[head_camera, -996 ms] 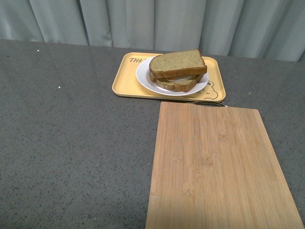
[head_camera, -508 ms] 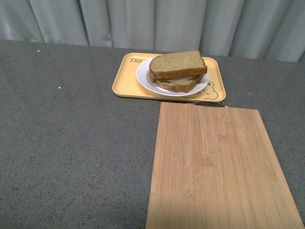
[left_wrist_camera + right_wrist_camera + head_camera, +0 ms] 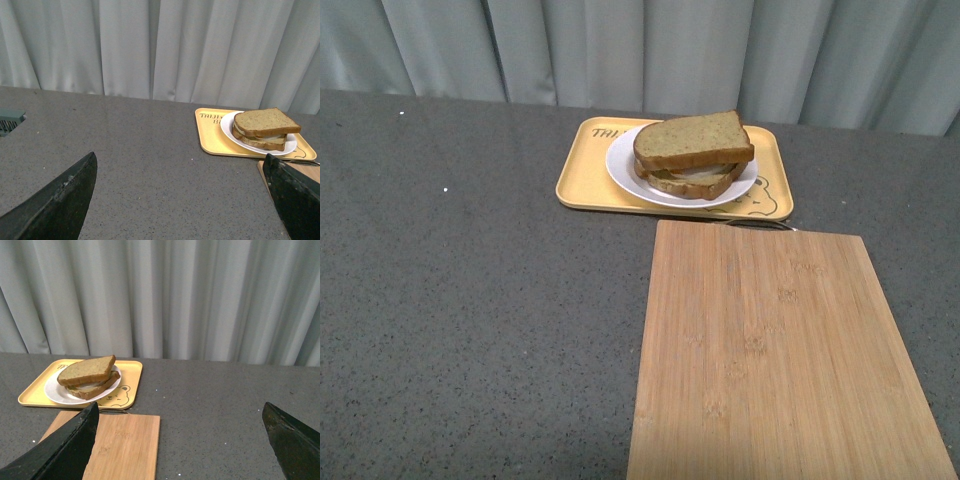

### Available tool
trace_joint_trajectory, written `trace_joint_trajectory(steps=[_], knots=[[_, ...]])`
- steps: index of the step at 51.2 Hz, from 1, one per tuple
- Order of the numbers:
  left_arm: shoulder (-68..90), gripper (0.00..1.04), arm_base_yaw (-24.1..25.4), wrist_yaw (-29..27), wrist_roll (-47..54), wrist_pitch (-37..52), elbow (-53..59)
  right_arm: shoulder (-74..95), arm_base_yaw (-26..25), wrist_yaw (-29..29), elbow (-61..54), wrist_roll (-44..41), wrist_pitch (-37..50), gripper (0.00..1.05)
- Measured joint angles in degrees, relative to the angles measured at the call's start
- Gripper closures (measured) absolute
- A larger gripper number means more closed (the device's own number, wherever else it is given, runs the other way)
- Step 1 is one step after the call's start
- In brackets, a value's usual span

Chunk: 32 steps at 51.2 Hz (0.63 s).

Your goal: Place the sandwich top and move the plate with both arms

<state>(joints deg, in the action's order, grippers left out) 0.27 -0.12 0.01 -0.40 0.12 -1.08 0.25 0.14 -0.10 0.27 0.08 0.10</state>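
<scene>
Pale curtains hang behind a grey speckled surface (image 3: 470,300). The left end effector (image 3: 180,200) has its fingers spread wide, holding nothing. The sandwich top (image 3: 692,140) already caps the stack on the plate (image 3: 625,170), which sits in the yellow tray (image 3: 582,175), well ahead of both arms. The right end effector (image 3: 182,440) is likewise spread and empty, with the bamboo board (image 3: 770,350) lying between it and the tray.

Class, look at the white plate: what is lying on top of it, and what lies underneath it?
On the plate sits a sandwich: the sandwich top over a lower slice, with pale filling mostly hidden between them. Under the plate is a yellow tray; its middle is covered.
</scene>
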Motion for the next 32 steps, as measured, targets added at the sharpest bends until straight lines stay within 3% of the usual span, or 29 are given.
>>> trace_joint_trajectory(steps=[32], knots=[[0.02,0.07,0.00,0.00,0.00,0.02,0.00,0.00,0.00,0.00,0.00,0.00,0.00,0.09]])
